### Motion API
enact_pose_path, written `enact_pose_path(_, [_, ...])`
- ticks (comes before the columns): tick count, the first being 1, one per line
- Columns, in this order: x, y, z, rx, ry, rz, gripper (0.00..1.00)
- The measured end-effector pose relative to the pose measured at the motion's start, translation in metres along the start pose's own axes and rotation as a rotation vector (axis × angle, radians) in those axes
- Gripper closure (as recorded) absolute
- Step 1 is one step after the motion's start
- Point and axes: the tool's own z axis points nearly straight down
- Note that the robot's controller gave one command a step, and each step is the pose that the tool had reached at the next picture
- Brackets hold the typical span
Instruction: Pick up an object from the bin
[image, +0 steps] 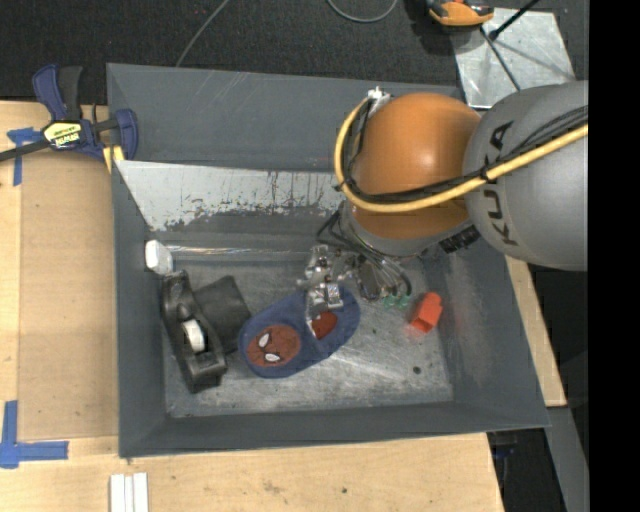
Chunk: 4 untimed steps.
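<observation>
Bin (135, 330): grey metal with sloping walls. A few loose things are spread over its floor, not heaped.
Arm (540, 170): a grey body is seen entering from the right. Its wrist, under a rounded orange cover (420, 150) ringed by a yellow cable (400, 205), is held above the middle of the bin.
Blue slipper (300, 340): a soft blue shoe bearing a red mask face with white eyes. It is laid flat at the centre of the floor toward the front wall, with its open end pointing up and to the right.
Tape dispenser (190, 335): black, found at the left of the floor, just beside the slipper's toe.
Black block (225, 300): set against the dispenser's right side.
Claw (325, 298): lowered directly over the open end of the blue slipper, at or very near its fabric. Whether it is spread or closed cannot be told, and no grasp is confirmed.
Clear tube (240, 250): laid along the rear of the floor, with a white cap at its left end.
Orange piece (425, 312): small, found right of the claw and apart from the slipper.
Green fittings (397, 297): tiny, on the gripper's hoses under the wrist.
</observation>
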Motion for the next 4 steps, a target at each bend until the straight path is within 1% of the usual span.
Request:
enact_pose_path(1, [0.002, 0.0, 0.005, 0.0, 0.008, 0.0, 0.0])
enact_pose_path(2, [-0.051, -0.044, 0.132, -0.004, -0.003, -0.125, 0.0])
enact_pose_path(3, [-0.056, -0.043, 0.123, -0.004, -0.022, -0.124, 1.0])
enact_pose_path(4, [-0.061, -0.03, -0.01, 0.0, -0.002, -0.139, 1.0])
